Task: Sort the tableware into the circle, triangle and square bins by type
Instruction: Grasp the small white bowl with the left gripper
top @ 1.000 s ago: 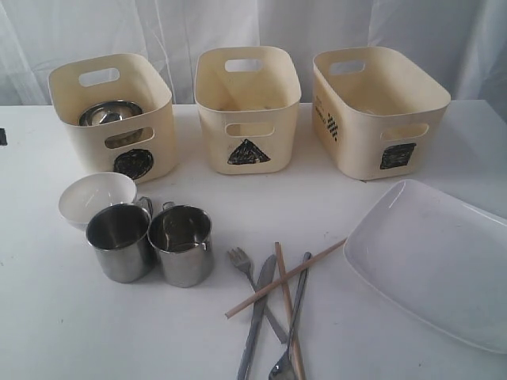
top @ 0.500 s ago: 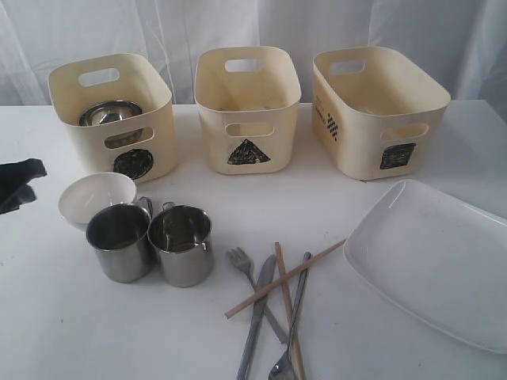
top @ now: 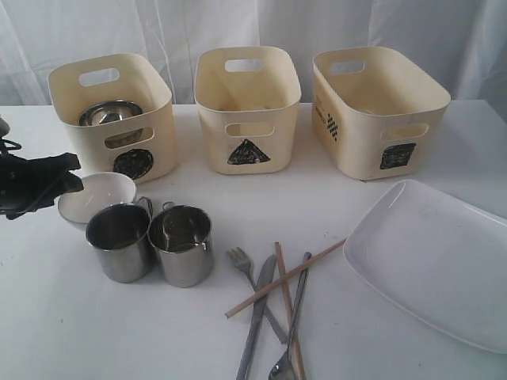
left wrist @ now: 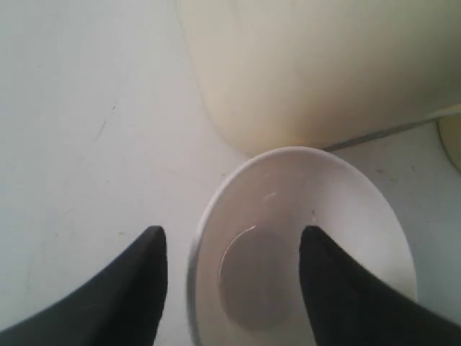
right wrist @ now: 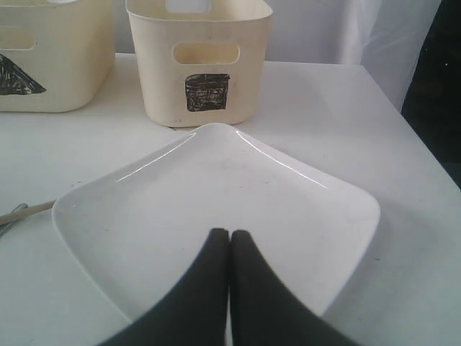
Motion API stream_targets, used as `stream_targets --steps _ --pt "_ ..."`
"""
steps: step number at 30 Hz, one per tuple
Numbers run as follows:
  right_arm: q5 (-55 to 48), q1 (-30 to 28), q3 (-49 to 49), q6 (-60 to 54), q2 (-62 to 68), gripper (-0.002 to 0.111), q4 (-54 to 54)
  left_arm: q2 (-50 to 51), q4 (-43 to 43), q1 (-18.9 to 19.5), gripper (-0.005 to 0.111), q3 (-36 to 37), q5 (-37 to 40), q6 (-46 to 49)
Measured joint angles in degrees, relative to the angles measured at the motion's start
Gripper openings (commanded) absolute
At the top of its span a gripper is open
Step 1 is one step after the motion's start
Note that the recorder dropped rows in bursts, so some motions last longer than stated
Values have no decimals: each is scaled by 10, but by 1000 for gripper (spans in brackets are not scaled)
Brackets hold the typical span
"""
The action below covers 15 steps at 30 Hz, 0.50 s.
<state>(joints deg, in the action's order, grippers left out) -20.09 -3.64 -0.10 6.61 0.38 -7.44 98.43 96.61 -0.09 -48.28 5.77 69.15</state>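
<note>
- In the exterior view, three cream bins are lined up at the back of the white surface (top: 71,332). The circle bin (top: 162,134) is on the left, the triangle bin (top: 279,131) is in the middle and the square bin (top: 360,138) is on the right.
- A steel bowl (top: 109,112) is seen inside the circle bin.
- The small white bowl (top: 101,194) is set just in front of the circle bin. A steel mug (top: 119,241) and a second steel mug (top: 182,245) are stood side by side just in front of it.
- The fork (top: 238,260), knife (top: 255,317), spoon (top: 289,348) and two chopsticks (top: 285,277) are laid across each other near the front. The white plate (top: 436,261) is placed to their right.
- The left pincer (top: 75,172) is held at the left edge of the small white bowl.
- In the left wrist view, its fingers (left wrist: 137,288) are spread apart. One finger is seen outside the bowl's rim and the other over the inside. It cannot be told if the bowl is touched.
- In the right wrist view, the right pincer (right wrist: 230,245) is pressed together with nothing in it, over the white plate. The square bin is seen behind the plate.
</note>
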Motion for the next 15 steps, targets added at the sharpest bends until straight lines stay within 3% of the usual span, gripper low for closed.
stream_targets --steps 6,13,15 --pt "0 0 0 0 0 0 0 48 0 0 53 -21 26 0" --pt "0 0 0 0 0 0 0 65 -23 0 5 -22 16 0" --pt "0 0 0 0 0 0 0 62 -50 0 0 -22 6 0"
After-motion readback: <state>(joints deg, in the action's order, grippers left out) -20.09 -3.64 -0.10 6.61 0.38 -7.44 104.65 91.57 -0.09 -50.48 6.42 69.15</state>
